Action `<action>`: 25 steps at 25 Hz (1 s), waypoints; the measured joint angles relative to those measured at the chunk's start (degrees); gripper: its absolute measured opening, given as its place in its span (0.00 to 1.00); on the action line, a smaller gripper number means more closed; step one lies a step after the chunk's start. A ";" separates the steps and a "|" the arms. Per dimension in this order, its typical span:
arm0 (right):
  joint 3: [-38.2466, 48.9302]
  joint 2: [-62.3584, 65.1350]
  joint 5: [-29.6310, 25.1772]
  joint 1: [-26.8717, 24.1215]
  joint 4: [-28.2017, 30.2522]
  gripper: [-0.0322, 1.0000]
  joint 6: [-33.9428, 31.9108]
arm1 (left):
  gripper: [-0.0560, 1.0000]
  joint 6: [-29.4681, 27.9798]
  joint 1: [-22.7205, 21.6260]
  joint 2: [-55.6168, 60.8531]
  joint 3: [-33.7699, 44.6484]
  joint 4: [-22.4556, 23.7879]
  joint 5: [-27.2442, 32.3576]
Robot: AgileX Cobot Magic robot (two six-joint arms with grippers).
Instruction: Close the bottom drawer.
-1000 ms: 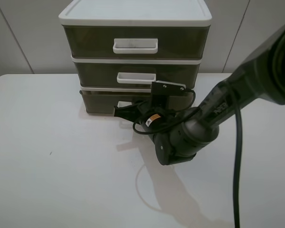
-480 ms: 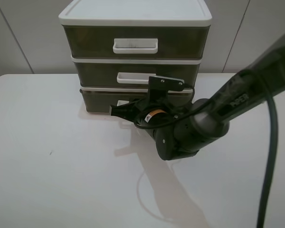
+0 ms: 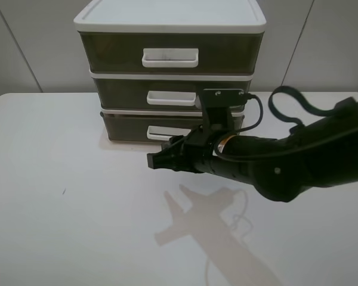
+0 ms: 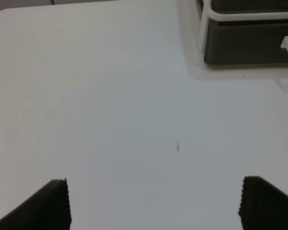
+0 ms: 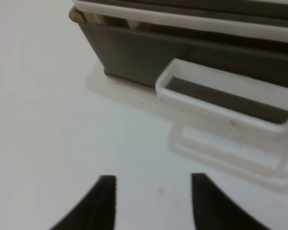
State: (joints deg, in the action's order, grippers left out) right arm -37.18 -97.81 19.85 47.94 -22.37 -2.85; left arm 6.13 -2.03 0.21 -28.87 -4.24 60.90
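The bottom drawer (image 3: 124, 126) is the lowest smoky-brown tier of the white-framed unit, with a small white handle (image 3: 166, 132). Its front stands about level with the frame above it. My right gripper (image 3: 153, 161) hovers low over the table just in front of that handle, apart from it. In the right wrist view the drawer front (image 5: 134, 52) and handle (image 5: 225, 98) lie just ahead of the open, empty gripper (image 5: 153, 203). My left gripper (image 4: 156, 206) is open and empty, far from the drawer (image 4: 245, 45), and is out of the exterior view.
The middle drawer (image 3: 119, 92) and taller top drawer (image 3: 107, 53) sit shut above. The unit stands at the back of the white table (image 3: 59, 208). My right arm and its cable (image 3: 286, 101) stretch across the table's right side.
My right gripper has pulled back from the bottom drawer's handle, which now shows more fully. The arm has lifted the gripper a little. The drawer front has not visibly moved.
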 joint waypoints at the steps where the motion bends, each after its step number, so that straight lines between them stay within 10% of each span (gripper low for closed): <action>1: 0.24 2.05 -3.54 -1.34 0.14 0.44 0.00 | 0.73 0.00 0.00 0.00 0.00 0.00 0.00; 5: 0.49 11.50 -19.18 -8.59 1.31 0.65 0.05 | 0.73 0.00 0.00 0.00 0.00 0.00 0.00; 18: 0.49 49.17 -53.45 -45.75 10.33 0.72 0.12 | 0.73 0.00 0.00 0.00 0.00 0.00 0.00; 25: 0.49 73.98 -65.81 -50.16 14.39 0.74 1.05 | 0.73 0.00 0.00 0.00 0.00 0.00 0.00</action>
State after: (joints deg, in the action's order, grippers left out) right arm -36.69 -23.84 -45.96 -2.21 -7.98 -1.79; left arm 6.13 -2.03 0.21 -28.87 -4.24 60.90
